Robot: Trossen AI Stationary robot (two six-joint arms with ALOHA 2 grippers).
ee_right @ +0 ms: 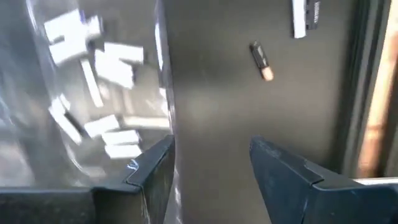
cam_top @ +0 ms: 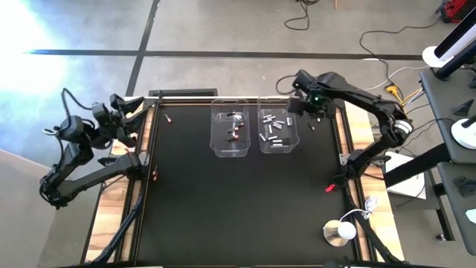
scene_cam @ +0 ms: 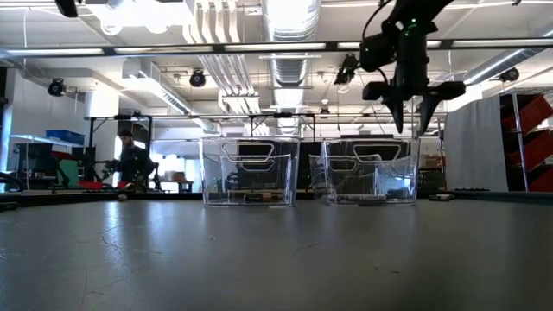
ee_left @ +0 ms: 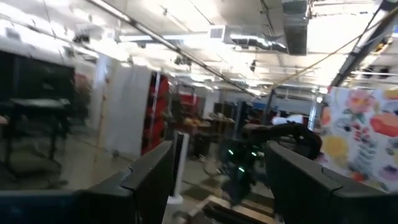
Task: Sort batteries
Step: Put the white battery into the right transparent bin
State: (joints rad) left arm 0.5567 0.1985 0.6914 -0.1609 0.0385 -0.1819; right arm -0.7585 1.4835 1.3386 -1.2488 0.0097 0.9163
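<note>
**Right gripper above mat beside right bin**

Right gripper [scene_cam: 412,112] hangs just outside the right clear bin [cam_top: 277,143], fingers apart, empty. Silvery batteries [cam_top: 275,128] lie in that bin; dark ones [cam_top: 236,128] in the left bin [cam_top: 229,147]. Loose dark battery [ee_right: 262,61] on the mat. Left gripper [cam_top: 128,106] moving high above the table's left edge, fingers apart, empty.

silvery batteries [ee_right: 106,68] blurred, bin [ee_right: 163,74] cut off

Batteries [cam_top: 274,128] in right bin [cam_top: 278,144] (some, seemingly, left).
</note>
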